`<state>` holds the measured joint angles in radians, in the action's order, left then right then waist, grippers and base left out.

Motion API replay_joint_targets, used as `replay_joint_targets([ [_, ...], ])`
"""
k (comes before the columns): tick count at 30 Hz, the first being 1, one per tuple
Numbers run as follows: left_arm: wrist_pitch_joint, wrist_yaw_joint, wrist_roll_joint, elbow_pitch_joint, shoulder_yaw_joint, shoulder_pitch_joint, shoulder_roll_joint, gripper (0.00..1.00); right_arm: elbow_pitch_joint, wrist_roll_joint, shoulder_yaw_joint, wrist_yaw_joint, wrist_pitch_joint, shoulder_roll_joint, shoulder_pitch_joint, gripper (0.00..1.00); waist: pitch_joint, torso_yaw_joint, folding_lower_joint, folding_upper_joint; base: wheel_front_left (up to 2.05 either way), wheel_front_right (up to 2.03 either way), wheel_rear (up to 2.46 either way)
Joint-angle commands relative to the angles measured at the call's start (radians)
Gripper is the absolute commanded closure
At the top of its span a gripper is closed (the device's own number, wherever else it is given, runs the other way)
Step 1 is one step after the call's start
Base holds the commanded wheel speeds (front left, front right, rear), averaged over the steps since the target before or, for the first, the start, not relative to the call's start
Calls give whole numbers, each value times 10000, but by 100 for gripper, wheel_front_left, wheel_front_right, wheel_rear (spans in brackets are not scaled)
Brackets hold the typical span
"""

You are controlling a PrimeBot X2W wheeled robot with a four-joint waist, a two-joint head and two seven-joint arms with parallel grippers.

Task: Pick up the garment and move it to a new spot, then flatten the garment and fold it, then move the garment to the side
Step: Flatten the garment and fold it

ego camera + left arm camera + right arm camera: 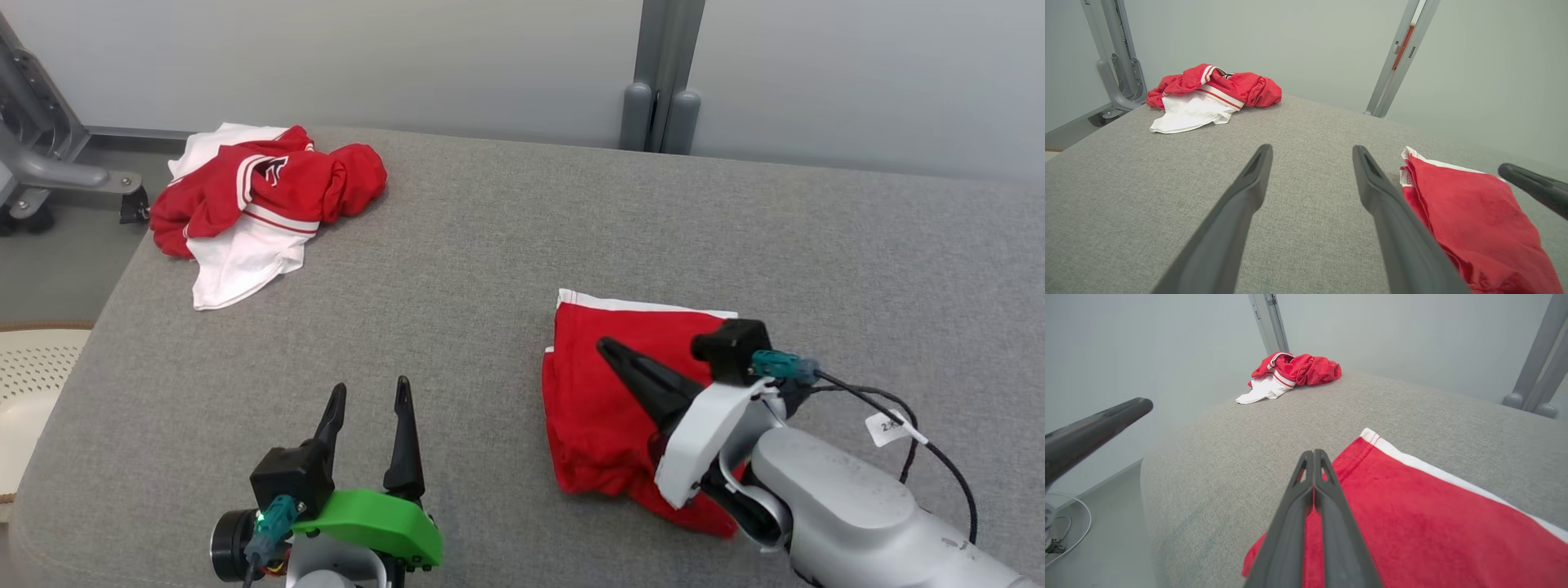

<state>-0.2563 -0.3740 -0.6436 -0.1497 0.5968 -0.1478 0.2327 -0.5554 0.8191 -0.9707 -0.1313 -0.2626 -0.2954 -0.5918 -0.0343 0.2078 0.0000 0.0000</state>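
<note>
Head view: grey padded surface [490, 269] spans most of the frame. The folded red garment [596, 416] lies right of centre, lower half, with a white band along its top edge. The right gripper [608, 349] comes in from the lower right. Its fingers are pressed together and lie over the garment, pointing to the upper left. No cloth is caught between them. The left gripper [370, 385] is at bottom centre-left with a green mount. Its fingers are spread apart with nothing between them, over bare surface, well apart from the garment. A crumpled red-and-white pile [261, 196] sits upper left, near the surface's far corner. A grey metal frame [49, 155] is at the upper left edge and a grey post [661, 82] at top centre. A black cable with a white tag [886, 426] runs along the right forearm.

Left wrist view: the left gripper's two fingers stand wide open over bare grey fabric, holding nothing. The folded garment is lower right, just beside the right-hand finger in the frame. The dark tip of the other arm's gripper enters from the right edge, above the garment. The crumpled pile is upper left.

Right wrist view: the right gripper's fingers are closed tip to tip at bottom centre, over the garment's left part. The garment fills the lower right, white band on its upper edge. The crumpled pile is at top centre. One left-gripper finger enters from the left edge.
</note>
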Motion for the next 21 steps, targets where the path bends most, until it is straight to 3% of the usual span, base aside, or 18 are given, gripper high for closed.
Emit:
replay_joint_targets([
  [1, -13, -24, -62, 6, -2, 104, 41, 0, 60, -208, 377, 11, -27, -85, 235, 100, 24, -10, 0, 0, 0, 0, 0],
  [5, -32, 13, -63, 30, -61, 127, 49, 0, 127, -844, 1918, 11, -28, -165, 707, 100, 131, -69, 0, 0, 0, 0, 0],
  [8, -57, 88, -57, 71, -120, 173, 65, 0, 176, -1351, 3157, 11, -30, -36, 1178, 51, 259, -200, 0, 0, 0, 0, 0],
  [10, -71, 186, -56, 55, -182, 176, 65, 0, 161, -1677, 4021, 13, -30, 79, 1517, 0, 334, -333, 0, 0, 0, 0, 0],
  [16, -90, 450, 134, -102, -426, 236, -87, 0, 474, -3232, 6377, 11, -29, 688, 2533, 0, 566, -887, 0, 0, 0, 0, 0],
  [21, -88, 662, 446, -172, -863, 443, -217, 0, 1318, -4699, 7691, 11, -30, 1312, 3436, 0, 720, -1355, 0, 0, 0, 0, 0],
])
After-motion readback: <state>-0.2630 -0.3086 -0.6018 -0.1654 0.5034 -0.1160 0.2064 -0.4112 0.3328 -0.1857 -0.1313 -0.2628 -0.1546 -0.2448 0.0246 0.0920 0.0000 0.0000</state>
